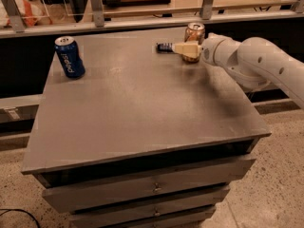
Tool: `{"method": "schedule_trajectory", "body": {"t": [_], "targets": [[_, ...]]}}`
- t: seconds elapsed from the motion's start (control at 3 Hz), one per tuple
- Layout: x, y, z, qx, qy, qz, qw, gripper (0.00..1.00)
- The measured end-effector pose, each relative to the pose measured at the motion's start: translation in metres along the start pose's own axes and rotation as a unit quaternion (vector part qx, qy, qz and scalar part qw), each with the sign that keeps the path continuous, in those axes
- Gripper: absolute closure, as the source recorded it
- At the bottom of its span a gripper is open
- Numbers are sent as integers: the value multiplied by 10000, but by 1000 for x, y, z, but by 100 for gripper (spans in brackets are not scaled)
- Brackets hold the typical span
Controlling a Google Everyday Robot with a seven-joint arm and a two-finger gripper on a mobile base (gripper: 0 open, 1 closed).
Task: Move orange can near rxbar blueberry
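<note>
The orange can (pixel 195 31), pale orange-tan with a silver top, stands upright near the table's far edge, right of centre. The rxbar blueberry (pixel 164 47), a small dark flat bar, lies on the table just left of the can, right up against it. My gripper (pixel 184 49) is low over the table directly in front of the can and hides its lower part. Its pale tip reaches left to the bar's right end. The white arm (pixel 256 61) comes in from the right.
A blue Pepsi can (pixel 69 57) stands upright at the far left of the grey table (pixel 142 108). A rail with posts (pixel 142 20) runs behind the table's far edge. Drawers (pixel 152 189) sit below the front edge.
</note>
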State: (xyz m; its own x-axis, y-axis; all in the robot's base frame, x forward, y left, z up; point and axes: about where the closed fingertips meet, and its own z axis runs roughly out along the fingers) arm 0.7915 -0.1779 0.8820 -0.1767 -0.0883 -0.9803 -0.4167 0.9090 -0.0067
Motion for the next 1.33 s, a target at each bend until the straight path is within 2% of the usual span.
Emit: {"method": "schedule_trajectory", "body": {"t": [0.33, 0.67, 1.33], "targets": [[0, -1, -1, 8, 0, -6, 10000, 0], [1, -7, -16, -27, 44, -32, 10000, 0], [8, -32, -66, -572, -109, 74, 9983, 0]]}}
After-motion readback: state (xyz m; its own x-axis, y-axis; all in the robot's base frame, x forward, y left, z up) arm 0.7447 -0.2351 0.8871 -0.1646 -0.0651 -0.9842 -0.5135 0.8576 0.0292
